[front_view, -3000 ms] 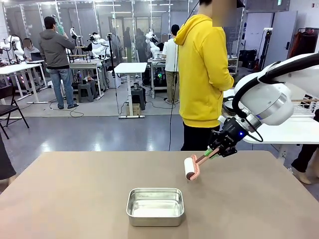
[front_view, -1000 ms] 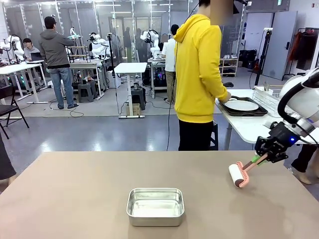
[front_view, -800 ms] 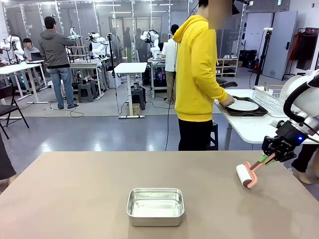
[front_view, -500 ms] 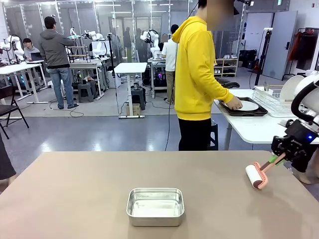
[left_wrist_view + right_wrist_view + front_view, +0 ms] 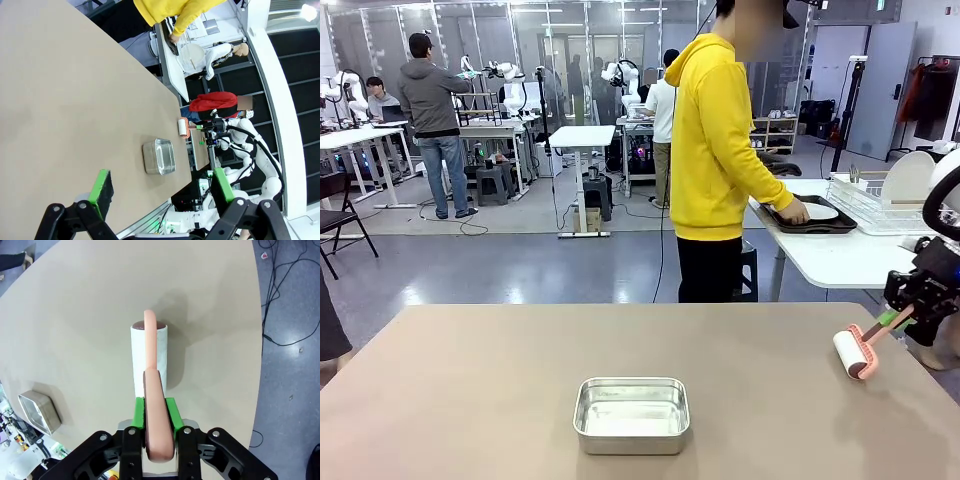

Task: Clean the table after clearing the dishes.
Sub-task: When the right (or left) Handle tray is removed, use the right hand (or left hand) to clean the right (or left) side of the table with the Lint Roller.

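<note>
**Table cleaning under way: dishes off, roller near the table edge.**

Front view: the right gripper point(image 5: 895, 320) is clamped on the pink handle of a lint roller point(image 5: 853, 353). Its drum is down at the table point(image 5: 470, 400) just ahead of the jaws, and a steel pan point(image 5: 632, 413) sits well apart to the side. Beyond the gripper, a plate point(image 5: 820, 211) lies on a black tray point(image 5: 815, 227) on a side table point(image 5: 840, 262), under a person's hand point(image 5: 794, 212). Left wrist view: the left gripper point(image 5: 162, 186) stands wide open and holds nothing, with the pan point(image 5: 159, 156) ahead. Right wrist view: green pads point(image 5: 139, 412) pinch the handle, and the drum is straight ahead. Judgement: clearing appears done, rolling is partway, and the pan and most of the surface are left.
</note>
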Action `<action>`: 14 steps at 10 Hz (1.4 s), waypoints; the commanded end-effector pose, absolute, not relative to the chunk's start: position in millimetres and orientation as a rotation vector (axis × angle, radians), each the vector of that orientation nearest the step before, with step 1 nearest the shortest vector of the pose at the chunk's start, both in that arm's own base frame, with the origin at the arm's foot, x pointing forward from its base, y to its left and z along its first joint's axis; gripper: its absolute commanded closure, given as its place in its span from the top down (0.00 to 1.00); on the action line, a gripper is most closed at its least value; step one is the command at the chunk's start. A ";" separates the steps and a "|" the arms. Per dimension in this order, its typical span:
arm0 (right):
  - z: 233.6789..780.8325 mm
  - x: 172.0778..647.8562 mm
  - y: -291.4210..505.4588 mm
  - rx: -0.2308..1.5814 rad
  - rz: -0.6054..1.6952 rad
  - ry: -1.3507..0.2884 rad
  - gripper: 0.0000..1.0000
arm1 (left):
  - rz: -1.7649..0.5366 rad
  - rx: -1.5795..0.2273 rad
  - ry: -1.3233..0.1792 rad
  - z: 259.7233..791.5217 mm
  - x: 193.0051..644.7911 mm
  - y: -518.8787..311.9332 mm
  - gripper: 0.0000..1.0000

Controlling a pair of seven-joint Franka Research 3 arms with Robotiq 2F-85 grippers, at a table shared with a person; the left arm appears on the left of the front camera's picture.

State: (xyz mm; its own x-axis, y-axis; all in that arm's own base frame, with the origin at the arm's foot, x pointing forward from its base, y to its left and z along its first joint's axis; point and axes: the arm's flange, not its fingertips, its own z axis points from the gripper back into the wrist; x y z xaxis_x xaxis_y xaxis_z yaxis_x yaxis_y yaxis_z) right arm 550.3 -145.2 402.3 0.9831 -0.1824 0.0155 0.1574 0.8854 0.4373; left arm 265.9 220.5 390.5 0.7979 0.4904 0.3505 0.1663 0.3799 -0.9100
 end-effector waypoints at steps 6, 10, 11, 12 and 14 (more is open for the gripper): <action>497.5 524.4 -98.7 0.248 -0.114 -0.080 0.22 | 0.242 -1.196 -0.646 395.4 263.6 221.1 1.00; 481.1 530.9 -114.6 0.324 -0.088 -0.108 0.22 | 0.242 -1.196 -0.646 395.4 263.6 221.1 1.00; 481.1 530.9 -114.6 0.324 -0.088 -0.108 0.22 | 0.242 -1.196 -0.646 395.4 263.6 221.1 1.00; 481.1 530.9 -114.6 0.324 -0.088 -0.108 0.22 | 0.242 -1.196 -0.646 395.4 263.6 221.1 1.00; 481.1 530.9 -114.6 0.324 -0.088 -0.108 0.22 | 0.242 -1.196 -0.646 395.4 263.6 221.1 1.00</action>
State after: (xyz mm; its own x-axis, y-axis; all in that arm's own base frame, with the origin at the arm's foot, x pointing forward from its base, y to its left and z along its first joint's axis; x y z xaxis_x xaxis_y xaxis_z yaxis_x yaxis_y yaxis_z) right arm 531.2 -115.1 478.0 0.9910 -0.1172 0.0648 0.0923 0.9484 0.3032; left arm 265.9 220.4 390.5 0.7979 0.4903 0.3506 0.1662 0.3800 -0.9099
